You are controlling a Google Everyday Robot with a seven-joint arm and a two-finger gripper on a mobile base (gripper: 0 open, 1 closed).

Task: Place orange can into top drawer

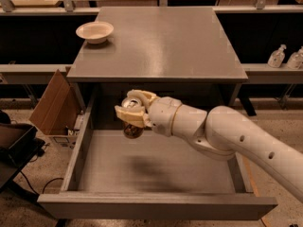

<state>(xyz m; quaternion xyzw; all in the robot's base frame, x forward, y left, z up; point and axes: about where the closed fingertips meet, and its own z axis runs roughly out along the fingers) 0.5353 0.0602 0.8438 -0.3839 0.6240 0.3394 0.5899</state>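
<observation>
The orange can (132, 128) is upright in my gripper (132, 109), its silver top showing between the cream fingers. The gripper is shut on it and holds it inside the open top drawer (156, 169), over the back left part, with the can's base still well above the flat grey bottom. My white arm reaches in from the lower right.
The grey cabinet top (165, 37) carries a cream bowl (94, 31) at its back left. A brown cardboard box (54, 103) stands left of the drawer. Two bottles (277, 56) sit on a shelf at the right.
</observation>
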